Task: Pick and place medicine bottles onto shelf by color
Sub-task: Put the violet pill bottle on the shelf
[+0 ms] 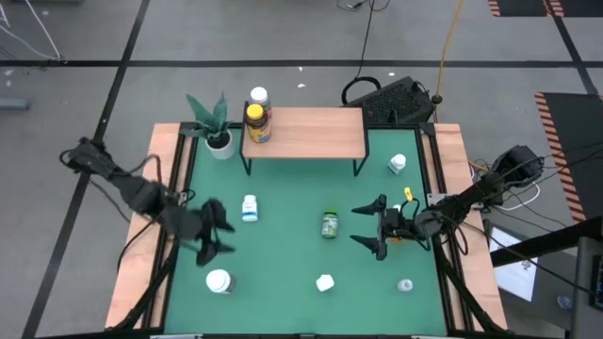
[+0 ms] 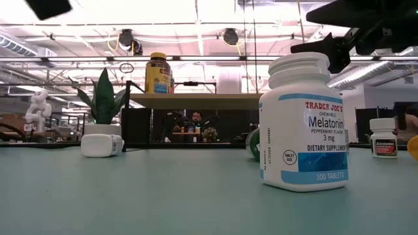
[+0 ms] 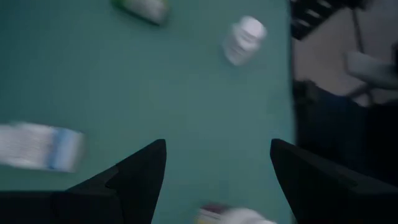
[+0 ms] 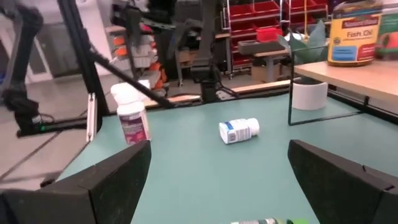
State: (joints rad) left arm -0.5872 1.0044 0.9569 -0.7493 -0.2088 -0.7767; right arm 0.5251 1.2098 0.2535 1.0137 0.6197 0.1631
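Note:
The shelf [image 1: 306,134] stands at the table's far side. On its left end is an amber medicine bottle with a yellow cap [image 1: 256,122], and a white-capped one [image 1: 258,96] is just behind it. A white bottle [image 1: 250,208] lies on its side, and a green one [image 1: 330,224] lies mid-table. A white jar [image 1: 219,281] and a melatonin bottle [image 1: 325,282] stand nearer the front. My left gripper [image 1: 226,235] hangs open over the table's left part, and the jar [image 3: 230,215] shows just below it. My right gripper [image 1: 358,224] is open, right of the green bottle [image 4: 267,221].
A potted plant [image 1: 217,132] stands left of the shelf. Another white bottle [image 1: 398,164] stands at the far right and a small grey-capped one [image 1: 404,285] at the near right. A yellow-orange thing [image 1: 408,194] sits by my right arm. Wooden borders [image 1: 141,254] frame the mat.

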